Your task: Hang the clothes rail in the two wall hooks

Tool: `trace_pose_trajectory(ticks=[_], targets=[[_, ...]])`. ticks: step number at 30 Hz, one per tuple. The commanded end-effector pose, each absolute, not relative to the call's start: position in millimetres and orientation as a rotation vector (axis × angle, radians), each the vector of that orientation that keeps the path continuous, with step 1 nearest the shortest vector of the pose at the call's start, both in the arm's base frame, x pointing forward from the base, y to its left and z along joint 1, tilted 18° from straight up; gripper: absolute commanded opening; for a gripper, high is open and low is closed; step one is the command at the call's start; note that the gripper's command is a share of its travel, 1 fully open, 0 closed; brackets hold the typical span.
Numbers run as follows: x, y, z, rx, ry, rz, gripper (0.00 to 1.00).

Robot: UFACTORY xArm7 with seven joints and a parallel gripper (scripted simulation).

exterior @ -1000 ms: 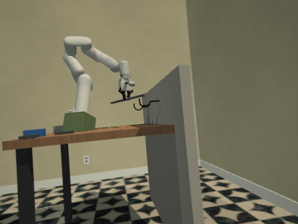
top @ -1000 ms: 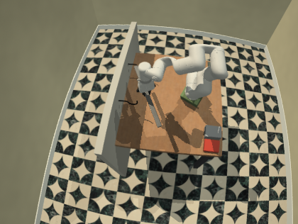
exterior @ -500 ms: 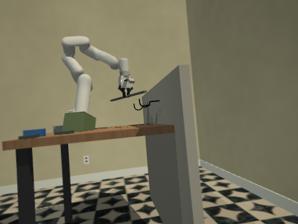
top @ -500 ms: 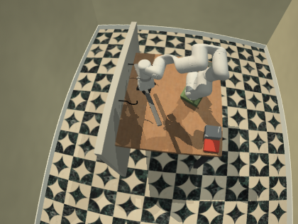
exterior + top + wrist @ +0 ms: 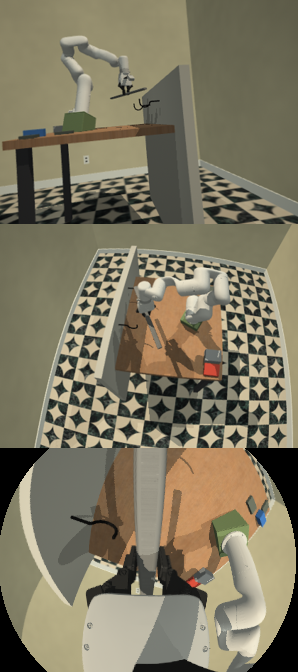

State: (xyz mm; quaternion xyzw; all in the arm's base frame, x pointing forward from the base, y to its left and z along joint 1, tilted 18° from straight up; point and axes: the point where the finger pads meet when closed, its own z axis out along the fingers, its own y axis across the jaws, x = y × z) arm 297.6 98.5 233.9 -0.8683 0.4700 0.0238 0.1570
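Note:
My gripper [image 5: 125, 90] is shut on the clothes rail [image 5: 128, 93], a flat grey bar, and holds it in the air well above the table. The rail shows from above [image 5: 153, 331] and in the wrist view [image 5: 149, 498], where it runs straight away from my fingers. Two black wall hooks stick out of the grey wall panel [image 5: 174, 142]. The near hook [image 5: 128, 326] shows clearly from above; the far hook [image 5: 132, 288] is partly hidden by my wrist. In the side view the hooks [image 5: 142, 104] lie just below and to the right of the rail, apart from it.
A wooden table [image 5: 170, 330] stands against the panel. The arm's green base block [image 5: 191, 321] sits on it. A red and grey box [image 5: 213, 363] lies at the table's front right corner.

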Motion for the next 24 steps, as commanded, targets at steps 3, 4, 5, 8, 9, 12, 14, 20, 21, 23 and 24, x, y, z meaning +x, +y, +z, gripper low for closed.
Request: trace_pose_trajectory(ticks=[3, 4, 5, 8, 9, 12, 14, 20, 21, 23, 24], targets=[[298.4, 98.1, 236.2, -2.483, 1.344, 0.064, 0.0], [298.4, 98.1, 236.2, -2.483, 1.344, 0.064, 0.0], [297.9, 96.3, 235.5, -2.483, 1.344, 0.064, 0.0], [296.3, 90.8, 233.7, -2.483, 1.344, 0.064, 0.0], [295.7, 89.0, 233.0, -2.483, 1.344, 0.064, 0.0], [295.2, 87.2, 232.4, -2.483, 1.344, 0.064, 0.0], [294.1, 83.5, 231.1, -2.483, 1.344, 0.064, 0.0], [290.9, 72.5, 227.4, -2.483, 1.344, 0.064, 0.0], [290.4, 70.7, 226.7, -2.483, 1.344, 0.064, 0.0], [289.3, 67.1, 225.5, -2.483, 1.344, 0.064, 0.0], [288.7, 65.2, 224.9, -2.483, 1.344, 0.064, 0.0]])
